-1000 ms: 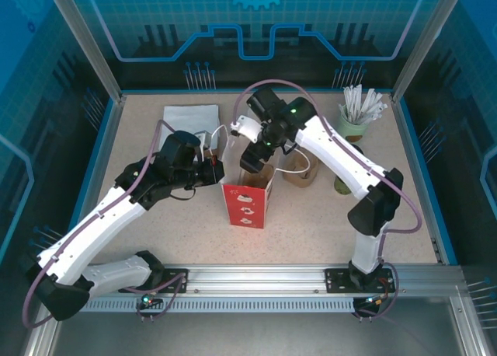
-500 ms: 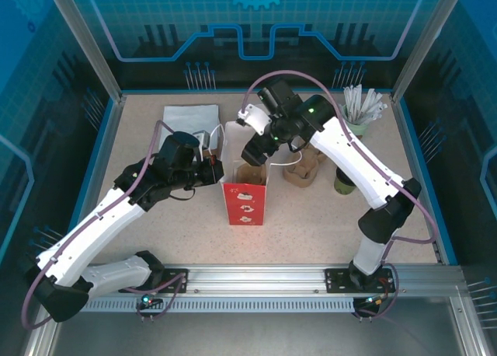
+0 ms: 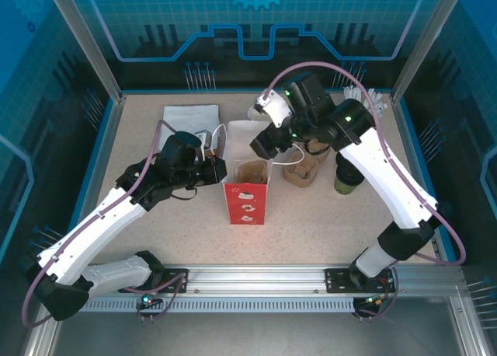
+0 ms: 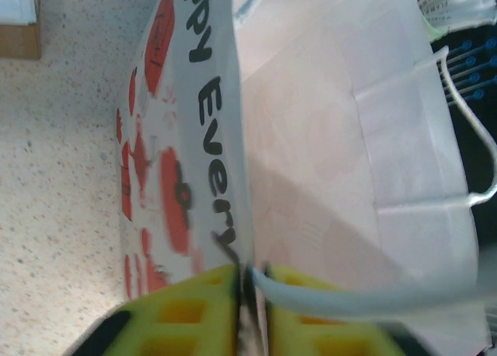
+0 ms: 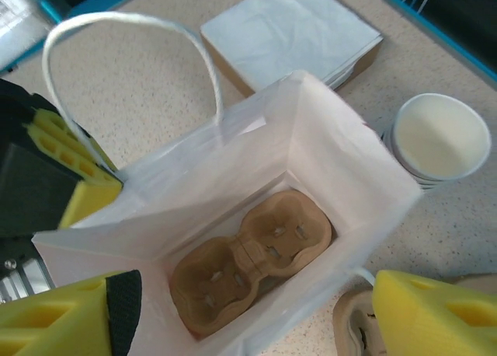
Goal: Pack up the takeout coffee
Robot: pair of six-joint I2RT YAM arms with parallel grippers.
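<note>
The paper bag (image 3: pixel 245 203) stands upright and open-mouthed in the middle of the table (image 3: pixel 311 224), its red printed face towards the arm bases; a brown two-cup carrier (image 5: pixel 248 267) lies flat on its floor.

The left gripper (image 4: pixel 247 290) reaches in from the left and sits at the bag's left rim; its yellow pads stand on either side of the side wall with the paper between them. The wrist view is blurred, but the pads appear pressed together on that wall; a pale handle cord (image 4: pixel 365 298) runs across the right-hand pad.

The right gripper (image 5: pixel 256 294) hangs above the bag's mouth, towards its far right side; its two yellow fingers are spread wide with nothing between them, the open bag directly below.

The takeout coffee (image 3: pixel 346 182), a small dark green cup, stands on the table well right of the bag, outside it; the right arm crosses over it, so its top is partly hidden. Between cup and bag sits a stack of brown carriers (image 3: pixel 303 172), just beside the bag's right wall.

Beyond the bag lies a pile of white napkins (image 5: pixel 291 33) at the far left; a nest of white paper cups (image 5: pixel 441 134) stands near the bag's far side; white wrapped sticks (image 3: pixel 376 99) show at the far right corner.
</note>
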